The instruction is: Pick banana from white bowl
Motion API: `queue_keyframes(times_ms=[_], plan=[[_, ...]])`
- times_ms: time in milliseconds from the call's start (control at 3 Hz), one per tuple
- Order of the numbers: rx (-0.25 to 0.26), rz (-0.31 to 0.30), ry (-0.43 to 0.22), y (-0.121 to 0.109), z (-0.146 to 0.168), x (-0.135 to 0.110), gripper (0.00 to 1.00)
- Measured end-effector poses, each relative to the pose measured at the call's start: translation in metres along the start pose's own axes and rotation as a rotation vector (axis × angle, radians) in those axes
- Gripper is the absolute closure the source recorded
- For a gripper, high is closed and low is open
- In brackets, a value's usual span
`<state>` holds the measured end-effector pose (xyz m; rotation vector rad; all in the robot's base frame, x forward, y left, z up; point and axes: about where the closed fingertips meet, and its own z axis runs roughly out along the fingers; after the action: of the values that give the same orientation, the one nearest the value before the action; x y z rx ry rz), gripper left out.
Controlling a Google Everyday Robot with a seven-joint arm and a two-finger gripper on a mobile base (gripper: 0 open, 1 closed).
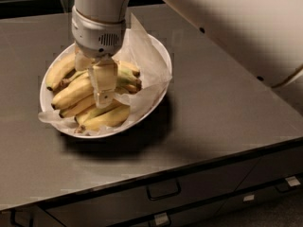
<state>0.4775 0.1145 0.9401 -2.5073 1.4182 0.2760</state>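
A wide, shallow white bowl (158, 48) lined with crinkled translucent paper sits on the grey counter at left of centre. Several yellow bananas (75, 92) lie in it, side by side. My gripper (104, 96) hangs straight down over the middle of the bowl, its pale fingers reaching in among the bananas. The grey wrist housing above it hides the bananas at the bowl's back.
The bowl rests on a grey countertop (227, 108) whose front edge runs along the bottom, with drawers and a handle (163, 190) below. My large white arm (236, 27) crosses the upper right.
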Motion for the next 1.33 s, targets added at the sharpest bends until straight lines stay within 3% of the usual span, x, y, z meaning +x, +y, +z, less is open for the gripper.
queue_keyframes(times_ms=[667, 1333], plan=[[-0.016, 0.011, 0.005, 0.0008, 0.0051, 0.0007, 0.47], [-0.035, 0.021, 0.013, 0.0003, 0.0092, 0.0047, 0.46]])
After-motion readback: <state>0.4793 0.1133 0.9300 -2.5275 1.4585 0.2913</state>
